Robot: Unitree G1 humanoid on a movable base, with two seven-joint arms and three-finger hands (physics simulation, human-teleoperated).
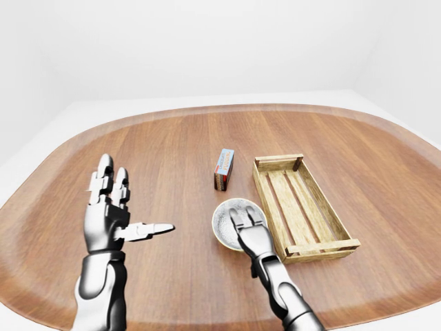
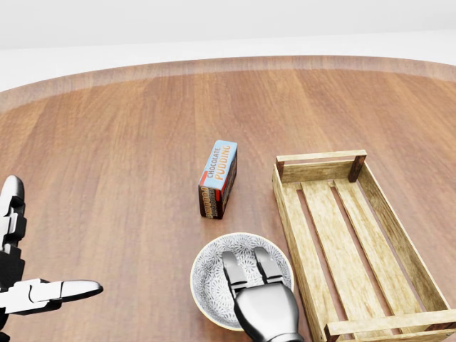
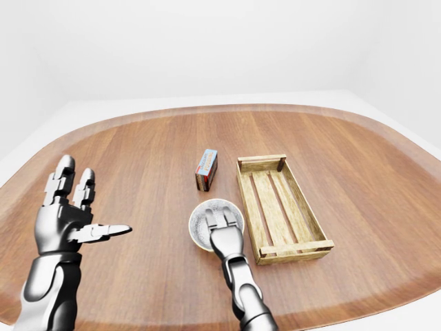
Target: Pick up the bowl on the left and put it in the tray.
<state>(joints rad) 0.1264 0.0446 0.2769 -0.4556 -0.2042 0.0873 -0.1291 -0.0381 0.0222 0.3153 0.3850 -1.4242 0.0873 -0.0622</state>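
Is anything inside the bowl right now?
Only the right hand's fingers reach over the bowl, above its patterned inside. The part beneath the hand is covered; the visible rest holds nothing.

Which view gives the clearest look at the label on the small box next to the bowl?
The head view: the pudding box is large there and "Chocolate Pudding" on its top face is readable. In the left-eye and right-eye views the box is small, standing above the bowl and left of the tray, with its print too small to read.

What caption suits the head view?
Right hand reaching into the bowl beside the wooden tray, pudding box nearby.
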